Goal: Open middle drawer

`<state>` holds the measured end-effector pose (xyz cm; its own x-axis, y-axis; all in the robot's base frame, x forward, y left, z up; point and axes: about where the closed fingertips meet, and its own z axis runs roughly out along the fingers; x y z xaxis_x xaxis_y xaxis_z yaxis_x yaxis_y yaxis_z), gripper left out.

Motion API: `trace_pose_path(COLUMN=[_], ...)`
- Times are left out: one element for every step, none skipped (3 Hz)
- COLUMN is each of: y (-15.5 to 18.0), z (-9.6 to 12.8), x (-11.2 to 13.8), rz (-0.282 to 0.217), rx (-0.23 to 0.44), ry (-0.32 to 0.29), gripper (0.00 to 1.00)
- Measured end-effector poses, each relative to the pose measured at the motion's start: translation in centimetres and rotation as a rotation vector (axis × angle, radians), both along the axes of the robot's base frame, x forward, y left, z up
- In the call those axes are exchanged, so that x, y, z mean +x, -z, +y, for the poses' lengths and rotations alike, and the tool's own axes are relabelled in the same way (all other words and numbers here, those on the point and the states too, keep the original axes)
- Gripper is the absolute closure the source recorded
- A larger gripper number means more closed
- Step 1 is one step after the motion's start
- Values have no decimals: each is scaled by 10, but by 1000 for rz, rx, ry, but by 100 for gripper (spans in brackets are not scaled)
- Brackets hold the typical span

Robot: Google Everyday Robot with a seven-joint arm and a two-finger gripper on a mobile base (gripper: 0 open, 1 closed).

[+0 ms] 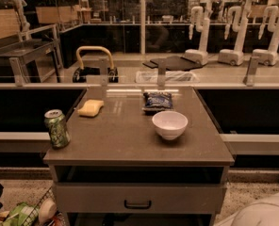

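The hand lies outside the view, so I cannot tell whether it is released or clenched. The middle drawer (139, 197) sits flush in the cabinet beneath a dark recess (139, 174), its black handle (137, 205) centred. On the counter (125, 142) rest a green can (57, 128), sponge (91, 108), bag (157, 101) and white bowl (169, 124).

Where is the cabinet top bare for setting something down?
Bare: the front strip between green can and white bowl, and the middle between sponge and chip bag. Crowded where bowl nears bag. Nothing fronts the middle drawer; gripper out of view.
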<state>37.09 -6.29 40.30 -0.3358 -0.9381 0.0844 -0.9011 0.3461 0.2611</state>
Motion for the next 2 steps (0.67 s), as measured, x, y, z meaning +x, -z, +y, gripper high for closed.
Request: trace_pose_path(y=[5, 9], z=[-5, -9], x=[-19, -55], rz=[11, 35], rx=[46, 123], ry=[12, 42], gripper=[0, 18])
